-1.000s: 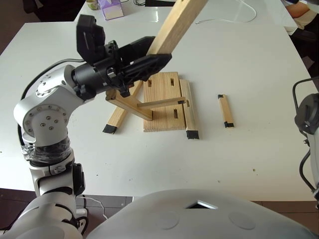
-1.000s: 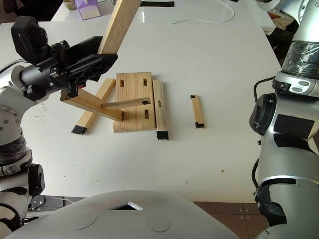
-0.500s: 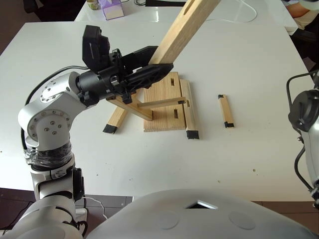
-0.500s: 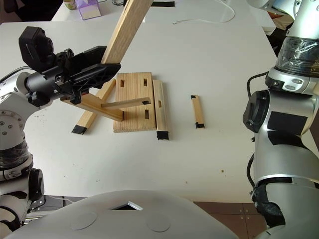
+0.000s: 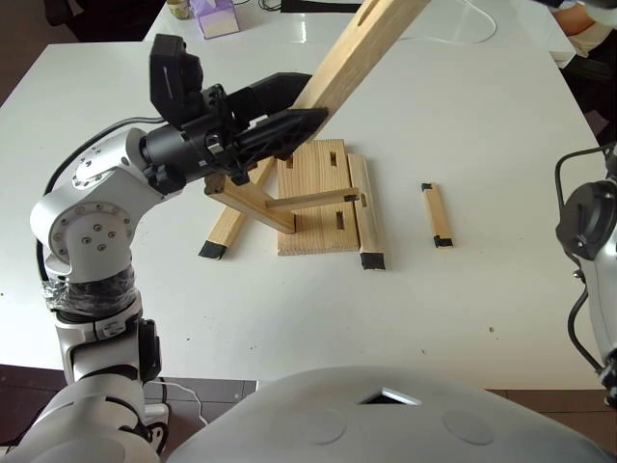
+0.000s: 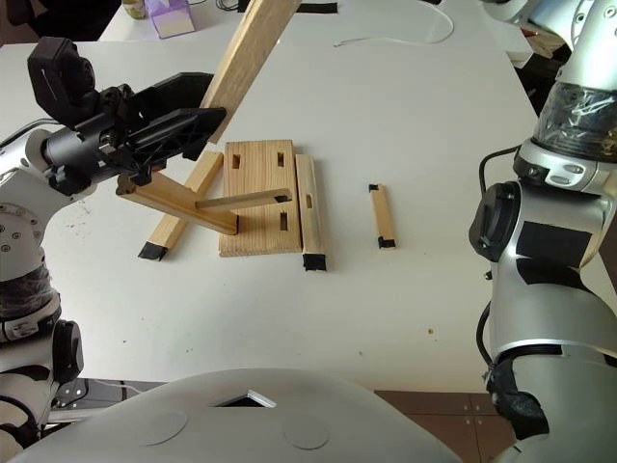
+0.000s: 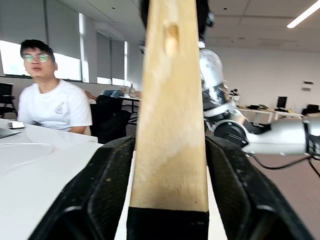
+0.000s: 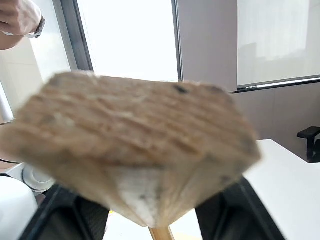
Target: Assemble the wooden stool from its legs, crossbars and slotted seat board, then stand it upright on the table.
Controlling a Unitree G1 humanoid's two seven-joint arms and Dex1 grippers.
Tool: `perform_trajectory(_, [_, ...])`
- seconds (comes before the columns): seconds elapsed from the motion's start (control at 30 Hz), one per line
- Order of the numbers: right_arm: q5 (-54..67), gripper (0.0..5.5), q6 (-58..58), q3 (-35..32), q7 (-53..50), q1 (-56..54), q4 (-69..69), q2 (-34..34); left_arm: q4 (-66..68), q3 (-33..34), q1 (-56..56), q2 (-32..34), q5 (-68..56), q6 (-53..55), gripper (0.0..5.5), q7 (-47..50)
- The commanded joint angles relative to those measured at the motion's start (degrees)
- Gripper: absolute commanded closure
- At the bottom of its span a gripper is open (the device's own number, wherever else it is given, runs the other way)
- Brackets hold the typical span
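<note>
One raised leg (image 5: 349,56), tilted high over the table (image 5: 501,125), clenched in the left claw (image 5: 307,99). The right claw (image 8: 150,210) grasps a wooden end, apparently that leg's top. One seat board (image 5: 318,207) lies flat on the table, a leg-and-crossbar piece (image 5: 253,201) standing in one of its slots. One left loose leg (image 5: 227,230) and one right loose leg (image 5: 366,217) flank the board. One short crossbar (image 5: 436,214) lies apart, farther right.

brightly and evenly lit from overhead, with only faint soft shadows on the white table (image 5: 501,125), a sheen along its far edge, blown-out windows (image 8: 125,40) behind, and the leg (image 8: 135,145) blurred close against the lens.
</note>
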Motion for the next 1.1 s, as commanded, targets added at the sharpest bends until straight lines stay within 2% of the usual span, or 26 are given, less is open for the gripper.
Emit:
perform_trajectory(0.03, [-2.7, 3.49, -4.7, 0.2, -0.8, 2.2, -0.8, -0.4, 2.1, 0.6, 1.1, 2.0, 5.2, -2.0, 2.54, 1.4])
perform_trajectory(0.1, [-7.2, 3.49, -10.5, 2.1, 0.2, 5.8, -2.7, -1.9, 3.5, 2.9, 2.7, 2.9, 7.6, -4.2, 2.54, 1.6])
perform_trajectory(0.2, [-15.0, 3.49, -21.2, 7.0, 2.2, 15.2, -8.0, -3.2, 6.8, 10.8, 3.7, 1.9, 9.3, -7.8, 2.54, 7.8])
perform_trajectory(0.3, [-16.8, 3.49, -25.3, 8.0, 0.9, 23.6, -12.9, -1.6, 8.2, 15.6, 3.2, -2.4, 8.1, -9.9, 2.54, 16.2])
perform_trajectory(0.43, [-19.3, 3.49, -29.6, 9.4, -0.4, 30.6, -16.4, -0.7, 8.7, 18.1, 4.0, -7.5, 7.5, -11.3, 2.54, 25.2])
perform_trajectory(0.7, [-20.3, 3.49, -31.9, 11.1, 3.4, 34.8, -19.4, -4.0, 5.6, 18.0, 8.8, -14.2, 6.6, -12.1, 2.54, 33.4])
perform_trajectory(1.1, [-20.6, 3.49, -32.7, 13.9, 5.3, 36.8, -20.8, -4.2, 4.0, 15.3, 10.8, -17.2, 7.8, -14.0, 2.54, 35.4])
